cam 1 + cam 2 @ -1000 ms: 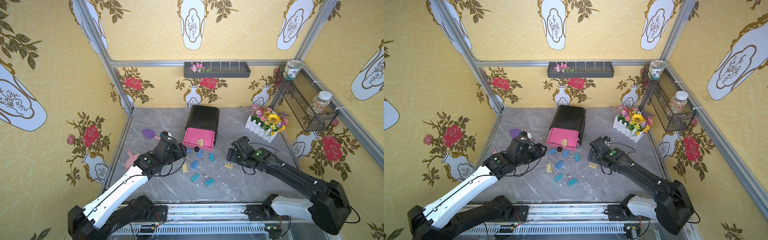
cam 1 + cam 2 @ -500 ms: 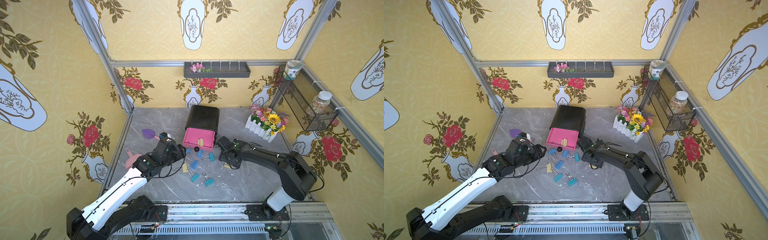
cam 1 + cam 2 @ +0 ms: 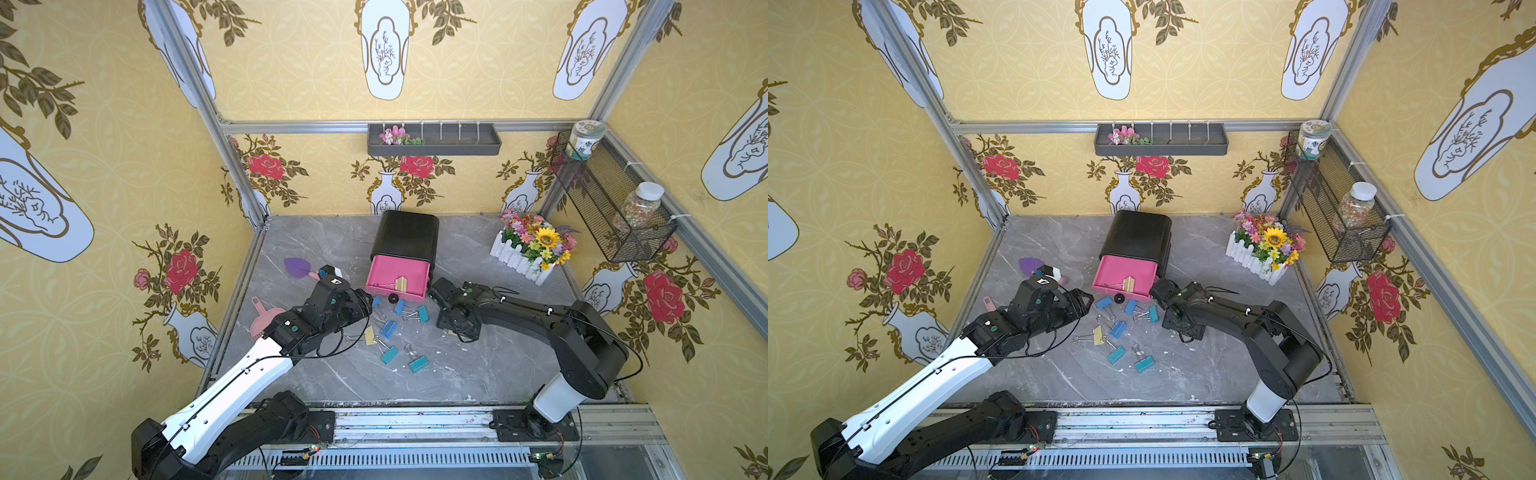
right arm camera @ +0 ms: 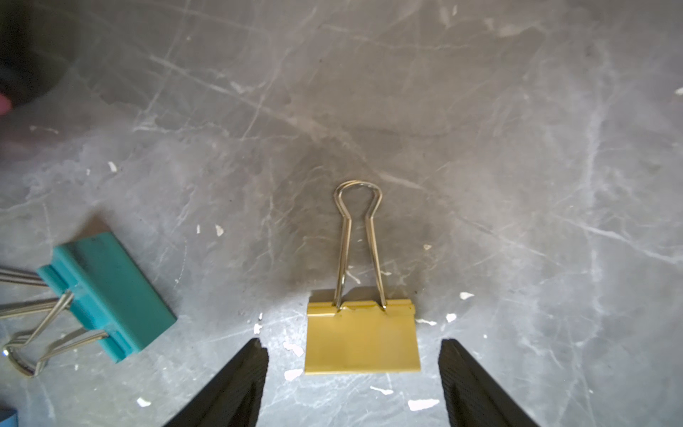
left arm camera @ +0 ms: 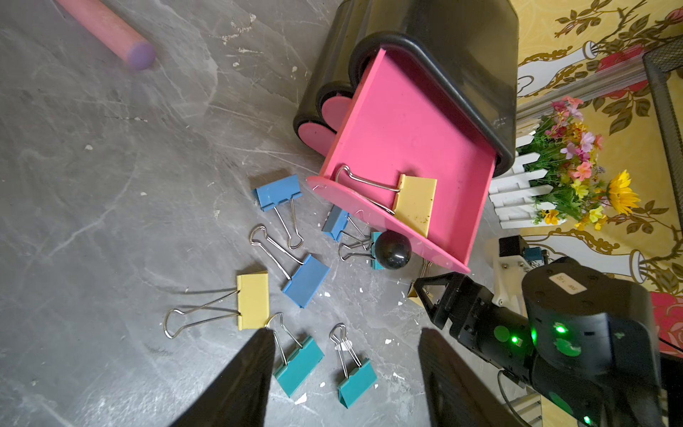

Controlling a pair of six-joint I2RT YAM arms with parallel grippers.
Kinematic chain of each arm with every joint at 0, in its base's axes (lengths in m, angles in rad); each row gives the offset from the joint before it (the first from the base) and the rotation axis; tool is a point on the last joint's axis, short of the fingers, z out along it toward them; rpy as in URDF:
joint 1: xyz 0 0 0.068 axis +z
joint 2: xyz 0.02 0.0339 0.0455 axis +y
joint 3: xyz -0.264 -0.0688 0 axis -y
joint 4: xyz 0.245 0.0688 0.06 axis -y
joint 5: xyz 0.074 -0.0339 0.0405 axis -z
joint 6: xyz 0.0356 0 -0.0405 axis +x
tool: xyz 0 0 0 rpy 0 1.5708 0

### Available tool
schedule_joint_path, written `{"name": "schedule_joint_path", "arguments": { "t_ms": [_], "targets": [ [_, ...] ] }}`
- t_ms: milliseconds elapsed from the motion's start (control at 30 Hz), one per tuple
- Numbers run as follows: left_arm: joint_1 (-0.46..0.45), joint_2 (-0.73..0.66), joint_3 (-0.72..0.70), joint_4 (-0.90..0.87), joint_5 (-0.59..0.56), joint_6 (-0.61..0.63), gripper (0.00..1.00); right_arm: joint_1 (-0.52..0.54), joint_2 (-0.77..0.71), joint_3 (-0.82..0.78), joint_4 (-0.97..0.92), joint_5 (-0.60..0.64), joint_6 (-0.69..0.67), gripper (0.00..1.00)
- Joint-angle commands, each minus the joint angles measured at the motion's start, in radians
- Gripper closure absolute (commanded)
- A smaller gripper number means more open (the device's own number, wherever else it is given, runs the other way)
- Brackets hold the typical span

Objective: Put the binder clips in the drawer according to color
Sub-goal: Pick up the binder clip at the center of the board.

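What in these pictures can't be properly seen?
- Two lower drawers: shut, insides hidden, left wrist view.
- Teal clip: mostly behind the black knob of the open drawer, left wrist view.
- Yellow clip: clear in the right wrist view, almost covered by the right gripper in both top views.
- Pink scoop: partly under the left arm, both top views.

Grey marble tabletop (image 3: 478, 365): loose binder clips (image 3: 388, 328), drawer cabinet (image 3: 406, 235), flower planter (image 3: 519, 262), pink dustpan (image 3: 262, 320), purple scoop (image 3: 294, 266).

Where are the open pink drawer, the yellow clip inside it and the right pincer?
Open pink drawer (image 5: 406, 122): left wrist view, bare floor.
Yellow clip inside it (image 5: 414, 203): left wrist view, yellow body.
Right pincer (image 4: 353, 342): right wrist view, midway between fingertips.
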Motion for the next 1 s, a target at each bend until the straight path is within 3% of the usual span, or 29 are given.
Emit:
{"name": "schedule_joint_path", "arguments": {
  "t_ms": [0,500,967],
  "targets": [
    [0.001,0.001,-0.009,0.017,0.010,0.008,0.33,0.001,0.012,-0.004,0.002,0.004,-0.009,0.22],
    [0.001,0.000,-0.016,0.009,0.005,-0.005,0.33,-0.005,0.009,-0.056,0.083,-0.030,-0.009,0.30],
    [0.001,0.007,-0.010,0.006,0.003,-0.003,0.33,-0.013,-0.034,-0.101,0.097,-0.034,0.004,0.53]
  ]
}}
